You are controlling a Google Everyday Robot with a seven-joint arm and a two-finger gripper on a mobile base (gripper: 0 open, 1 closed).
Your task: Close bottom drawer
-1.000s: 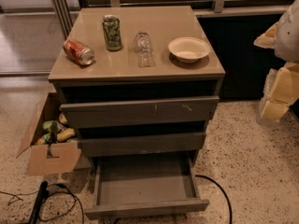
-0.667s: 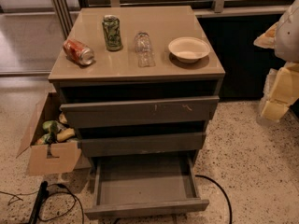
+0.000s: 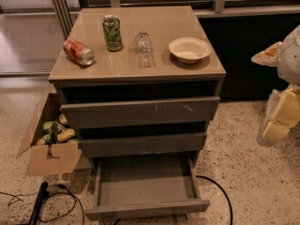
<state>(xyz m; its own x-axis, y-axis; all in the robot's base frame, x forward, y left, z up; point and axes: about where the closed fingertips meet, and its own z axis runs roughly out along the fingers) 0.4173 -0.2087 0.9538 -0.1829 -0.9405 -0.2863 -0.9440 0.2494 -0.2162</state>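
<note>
The bottom drawer point(image 3: 146, 208) of the grey-brown cabinet point(image 3: 140, 74) stands pulled far out toward me, its flat grey inside point(image 3: 145, 179) bare. The mid-width drawer front point(image 3: 140, 144) and the widest, scratched drawer front point(image 3: 140, 110) above it are each slightly out. My arm shows as white and pale yellow parts at the right edge. The gripper point(image 3: 276, 123) hangs there higher than the cabinet top, to the right of the cabinet and apart from it.
On the cabinet top lie a red can point(image 3: 78, 51) on its side, an upright green can point(image 3: 112, 33), a clear bottle point(image 3: 144, 48) and a white bowl point(image 3: 189, 49). An open cardboard box point(image 3: 51, 146) with snacks stands on the floor at left. Black cables point(image 3: 220, 191) run beside the drawer.
</note>
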